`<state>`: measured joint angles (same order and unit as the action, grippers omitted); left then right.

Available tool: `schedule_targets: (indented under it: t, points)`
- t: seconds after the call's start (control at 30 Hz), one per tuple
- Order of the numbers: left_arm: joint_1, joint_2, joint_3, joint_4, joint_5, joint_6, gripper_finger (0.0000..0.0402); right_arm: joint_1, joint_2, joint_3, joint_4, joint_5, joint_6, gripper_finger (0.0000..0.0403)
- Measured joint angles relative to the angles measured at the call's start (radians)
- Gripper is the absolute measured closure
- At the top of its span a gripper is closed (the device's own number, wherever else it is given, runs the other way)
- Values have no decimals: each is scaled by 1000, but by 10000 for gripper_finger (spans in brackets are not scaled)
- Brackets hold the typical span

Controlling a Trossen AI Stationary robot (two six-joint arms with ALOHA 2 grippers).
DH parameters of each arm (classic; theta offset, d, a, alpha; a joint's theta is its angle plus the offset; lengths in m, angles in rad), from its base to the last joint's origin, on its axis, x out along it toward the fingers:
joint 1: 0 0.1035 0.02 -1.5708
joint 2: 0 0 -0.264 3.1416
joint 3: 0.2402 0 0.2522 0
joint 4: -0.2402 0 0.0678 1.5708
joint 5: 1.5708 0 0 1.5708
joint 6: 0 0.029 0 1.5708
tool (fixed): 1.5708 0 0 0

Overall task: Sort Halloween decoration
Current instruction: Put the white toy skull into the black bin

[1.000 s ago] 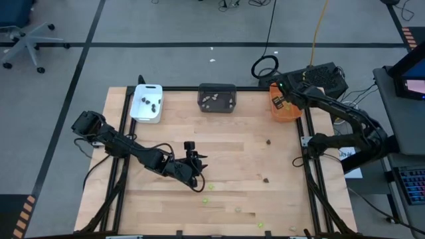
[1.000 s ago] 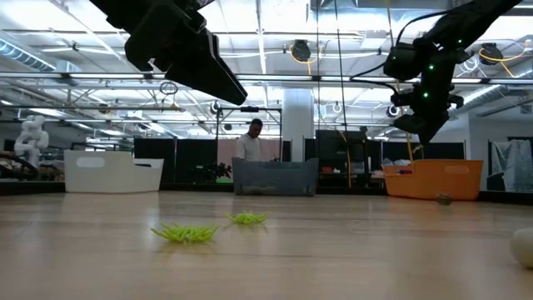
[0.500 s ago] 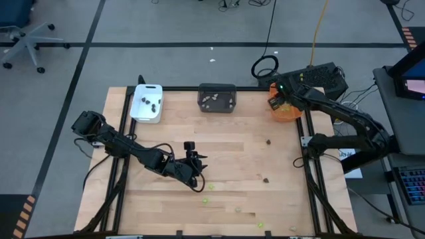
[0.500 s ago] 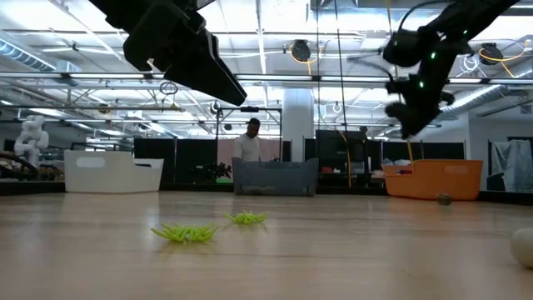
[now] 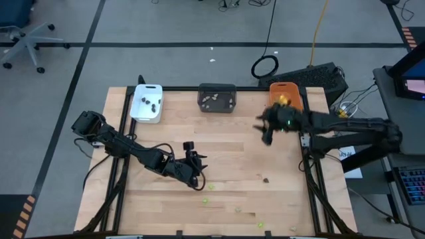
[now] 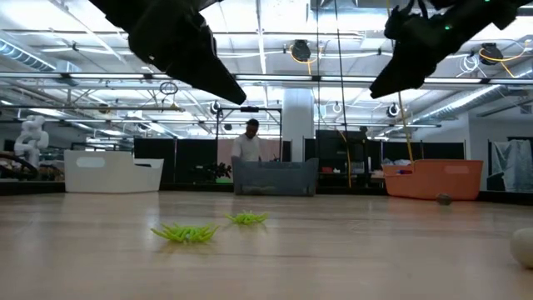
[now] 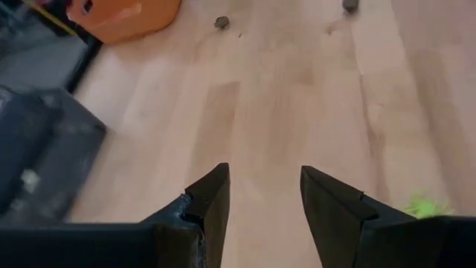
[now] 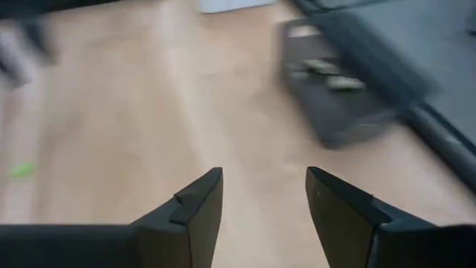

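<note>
Halloween decoration pieces lie loose on the wooden table: lime green ones (image 5: 211, 186) (image 6: 187, 233), a dark one (image 5: 265, 179), a pale one (image 5: 238, 209). Dark pieces sit in the white tray (image 5: 147, 103), pale ones in the dark grey tray (image 5: 217, 97), and green ones in the orange tray (image 5: 285, 99). My left gripper (image 5: 198, 166) (image 7: 264, 175) hangs open above the table's middle, nothing between its fingers. My right gripper (image 5: 264, 131) (image 8: 264, 179) is open and empty, above the table just near of the orange tray, pointing toward the grey tray (image 8: 349, 89).
The three trays stand in a row along the far edge. More green (image 5: 261, 224) and pale (image 5: 292, 229) pieces lie near the front edge. A person stands in the room beyond the table (image 6: 248, 143). Bare wood lies between the two grippers.
My right gripper has swung away from over the orange tray, toward the table's middle and near side, turning to point toward the left. More of the orange tray now shows where the gripper had been. The left arm has stayed in place.
</note>
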<state>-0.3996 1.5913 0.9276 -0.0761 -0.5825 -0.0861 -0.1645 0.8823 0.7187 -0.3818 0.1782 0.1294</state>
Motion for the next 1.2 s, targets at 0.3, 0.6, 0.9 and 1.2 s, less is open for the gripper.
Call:
schedule_targets:
  t: [0.3,0.6,0.9,1.2]
  points:
    - [-75,0,0,0,108,-256,240,359,94,-214,463,15,78,224]
    - [-205,112,13,182,45,-290,240,650,435,-212,769,162,119,224]
    - [-252,225,63,258,15,-272,240,812,681,-73,787,158,142,225]
    - [-311,257,63,288,-98,-274,240,881,828,47,782,105,147,225]
